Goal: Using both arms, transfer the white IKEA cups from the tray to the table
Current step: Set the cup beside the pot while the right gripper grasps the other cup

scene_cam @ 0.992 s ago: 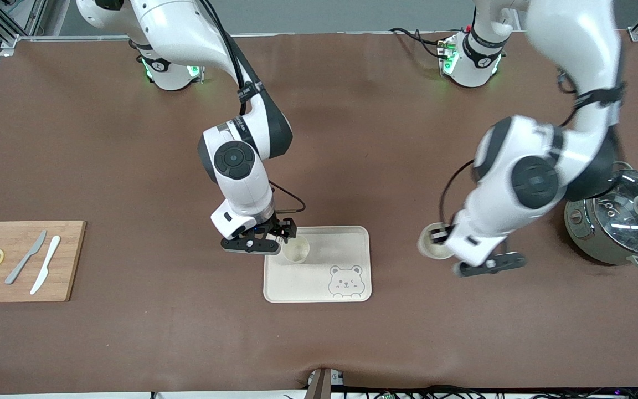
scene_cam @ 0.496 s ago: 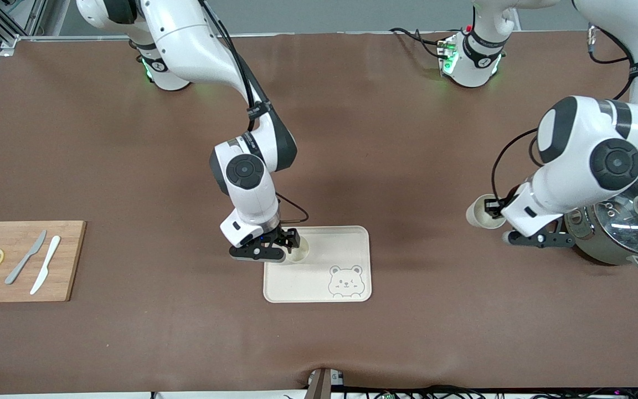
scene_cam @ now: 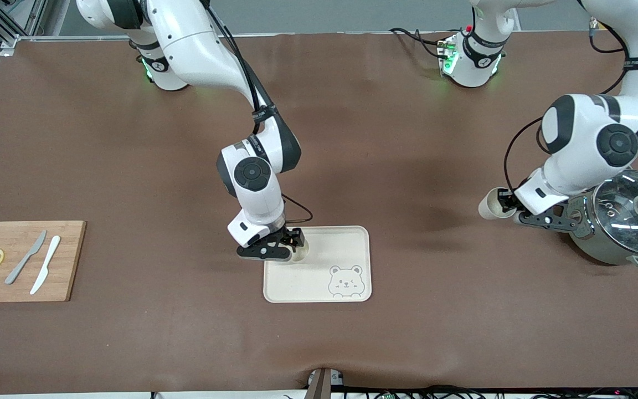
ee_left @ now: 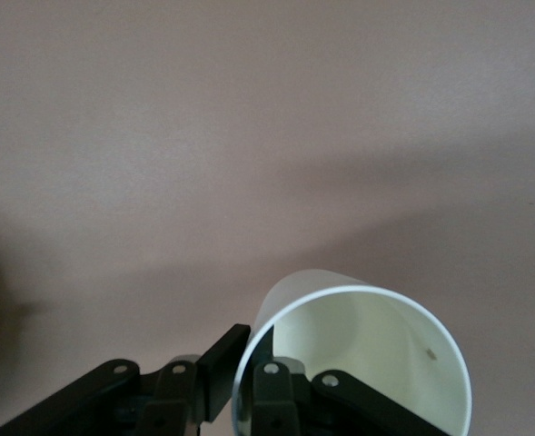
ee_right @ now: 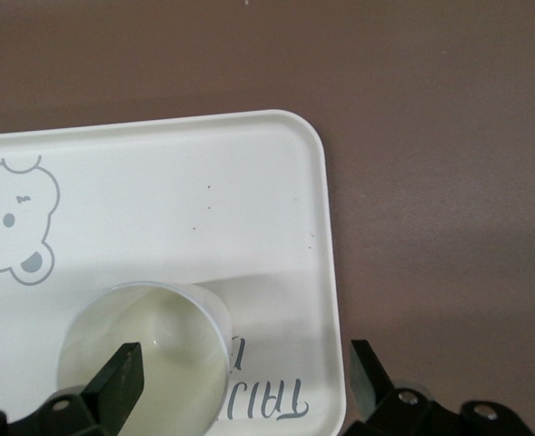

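Observation:
One white cup (scene_cam: 301, 252) stands on the cream bear-print tray (scene_cam: 319, 282), in the corner nearest the right arm's base. My right gripper (scene_cam: 292, 244) hangs open just above it. In the right wrist view the cup (ee_right: 149, 359) has one finger (ee_right: 122, 380) over its mouth, and the right gripper (ee_right: 244, 368) spans its wall and the tray's rim (ee_right: 326, 272). My left gripper (scene_cam: 506, 204) is shut on the wall of the second white cup (scene_cam: 490, 204) and holds it tilted above the table beside the pot. In the left wrist view the left gripper (ee_left: 249, 359) pinches that cup (ee_left: 367, 336) at its rim.
A steel pot with a glass lid (scene_cam: 623, 221) stands at the left arm's end of the table, close to the left hand. A wooden board (scene_cam: 20, 277) with lemon slices and two knives lies at the right arm's end.
The left arm has swung its cup away from the tray toward the pot. The right arm has shifted slightly over the tray's corner, and its hand now hides more of the cup.

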Robot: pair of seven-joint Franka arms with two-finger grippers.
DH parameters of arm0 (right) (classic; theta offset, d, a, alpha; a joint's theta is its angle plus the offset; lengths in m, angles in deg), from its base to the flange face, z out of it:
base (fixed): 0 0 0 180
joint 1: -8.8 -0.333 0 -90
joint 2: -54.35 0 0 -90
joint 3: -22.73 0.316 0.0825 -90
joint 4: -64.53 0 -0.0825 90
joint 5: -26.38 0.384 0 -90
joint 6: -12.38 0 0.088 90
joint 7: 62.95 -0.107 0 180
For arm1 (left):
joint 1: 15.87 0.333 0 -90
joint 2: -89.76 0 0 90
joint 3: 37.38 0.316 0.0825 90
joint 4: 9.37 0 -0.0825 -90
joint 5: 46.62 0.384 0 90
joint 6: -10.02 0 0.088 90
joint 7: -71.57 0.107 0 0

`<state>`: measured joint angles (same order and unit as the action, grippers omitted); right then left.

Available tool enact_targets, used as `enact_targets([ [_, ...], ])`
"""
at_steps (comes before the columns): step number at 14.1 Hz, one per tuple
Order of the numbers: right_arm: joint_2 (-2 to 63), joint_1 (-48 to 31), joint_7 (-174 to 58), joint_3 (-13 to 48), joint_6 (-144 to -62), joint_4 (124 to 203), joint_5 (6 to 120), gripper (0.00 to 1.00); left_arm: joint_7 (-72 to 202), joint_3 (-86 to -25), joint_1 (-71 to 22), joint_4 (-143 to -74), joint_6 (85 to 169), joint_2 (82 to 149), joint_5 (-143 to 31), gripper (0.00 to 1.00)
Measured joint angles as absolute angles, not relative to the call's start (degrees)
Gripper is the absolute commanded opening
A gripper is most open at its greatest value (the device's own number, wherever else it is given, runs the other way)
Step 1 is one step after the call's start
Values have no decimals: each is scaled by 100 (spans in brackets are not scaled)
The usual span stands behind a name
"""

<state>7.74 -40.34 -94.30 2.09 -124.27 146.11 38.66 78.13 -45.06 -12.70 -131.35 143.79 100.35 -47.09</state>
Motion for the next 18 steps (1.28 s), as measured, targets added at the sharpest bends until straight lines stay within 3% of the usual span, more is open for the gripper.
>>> enact_targets([
  [7, 581, -4033, -9430, 243, -12575, 14600, 3866, 100, 7955, -4506, -1221, -14006, 15643, 10139, -4709, 0],
  [8, 581, -4033, -9430, 243, -12575, 14595, 3866, 89, 7955, -4506, -1221, -14014, 15700, 10205, -4709, 0],
  [10, 581, -4033, -9430, 243, -12576, 14573, 3866, 54, 7955, -4506, -1221, -14025, 15944, 10411, -4709, 0],
  [12, 581, -4032, -9430, 243, -12576, 14527, 3866, 29, 7955, -4506, -1221, -14030, 16202, 10658, -4709, 0],
  [13, 581, -4032, -9430, 243, -12576, 14513, 3866, 20, 7955, -4506, -1220, -14030, 16286, 10758, -4709, 0],
  [15, 581, -4032, -9430, 243, -12576, 14501, 3866, 17, 7957, -4506, -1219, -14029, 16395, 10898, -4709, 0],
  [17, 581, -4032, -9429, 243, -12576, 14497, 3866, 0, 7958, -4505, -1215, -14028, 16470, 10953, -4709, 0],
  [18, 581, -4033, -9423, 244, -12576, 14497, 3866, 0, 7958, -4506, -1215, -14028, 16470, 10953, -4709, 72],
])
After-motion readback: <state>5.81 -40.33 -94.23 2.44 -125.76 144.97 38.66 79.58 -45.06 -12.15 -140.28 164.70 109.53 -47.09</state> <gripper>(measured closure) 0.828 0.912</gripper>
